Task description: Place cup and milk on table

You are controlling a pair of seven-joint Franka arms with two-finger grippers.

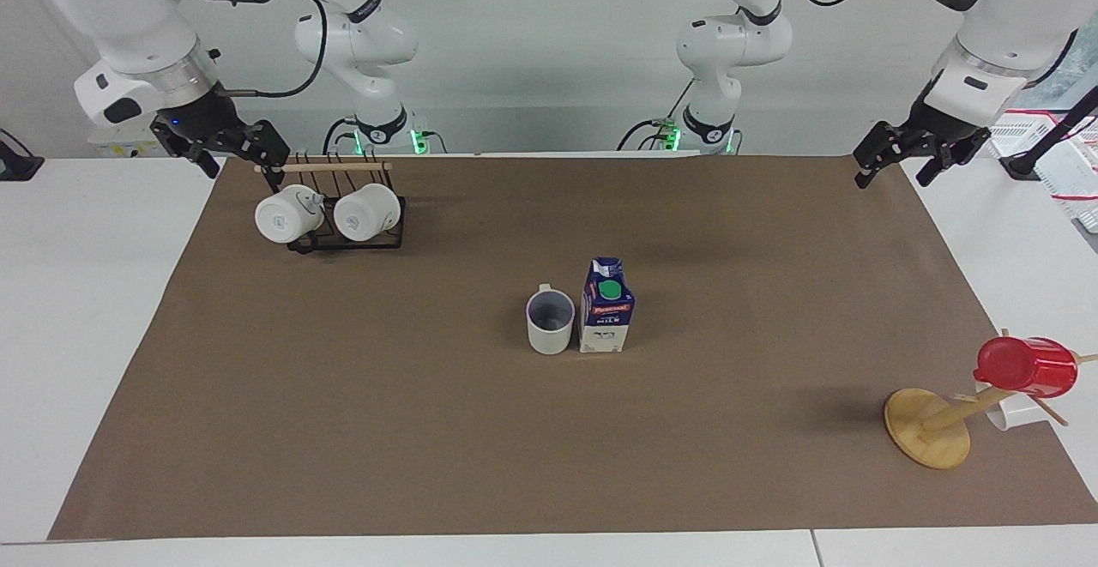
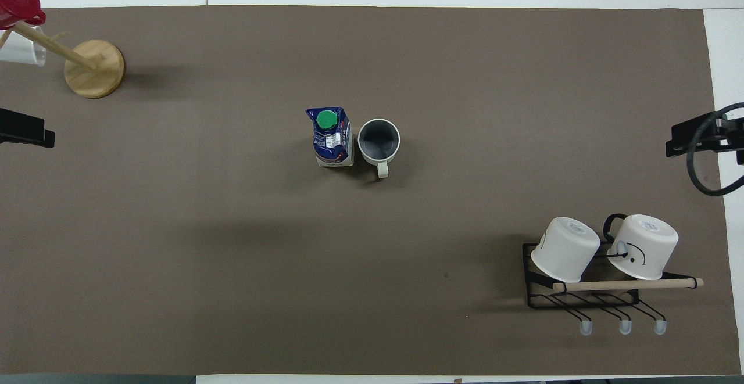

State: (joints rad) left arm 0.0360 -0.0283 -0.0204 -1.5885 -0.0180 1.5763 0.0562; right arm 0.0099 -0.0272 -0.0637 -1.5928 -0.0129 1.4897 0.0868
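Observation:
The off-white cup with a grey-blue inside stands upright on the brown paper of the table, mid-table. The blue and white milk carton with a green cap stands upright beside it, toward the left arm's end. Both show in the overhead view, cup and milk almost touching. My left gripper hangs open and empty over the paper's corner at its own end. My right gripper hangs open and empty above the mug rack's corner. Both are far from the cup and milk.
A black wire rack with two white mugs lies near the robots at the right arm's end. A wooden mug tree with a red cup and a white mug stands far from the robots at the left arm's end.

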